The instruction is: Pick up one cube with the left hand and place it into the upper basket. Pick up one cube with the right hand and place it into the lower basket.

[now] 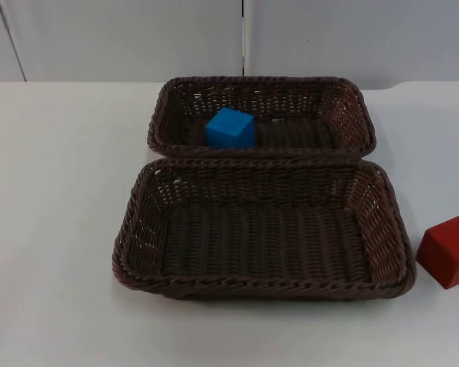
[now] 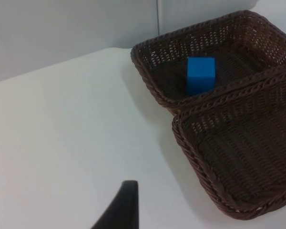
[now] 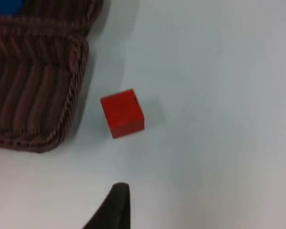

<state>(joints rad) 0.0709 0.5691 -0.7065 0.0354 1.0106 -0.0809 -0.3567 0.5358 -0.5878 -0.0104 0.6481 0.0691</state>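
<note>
The red cube (image 1: 448,251) sits on the white table (image 1: 53,229) at three o'clock of the empty lower basket (image 1: 264,290); at twelve, the blue cube (image 1: 230,128) lies in the upper basket (image 1: 264,82). The right gripper (image 3: 115,202) hangs over the red cube, the left gripper (image 2: 121,205) waits over bare table; whether either pincer is apart or together I cannot tell. An off-centre grasp might nudge the red cube across the table.

No text, label, brand, number or sign can be read anywhere in these shots. The blue cube (image 1: 230,128) and red cube (image 1: 448,251) have plain faces, nothing printed on them. The two wicker baskets (image 1: 264,287) carry no tag or logo, and the white worktop (image 1: 61,191) and grey partition wall (image 1: 122,38) are unmarked too.
</note>
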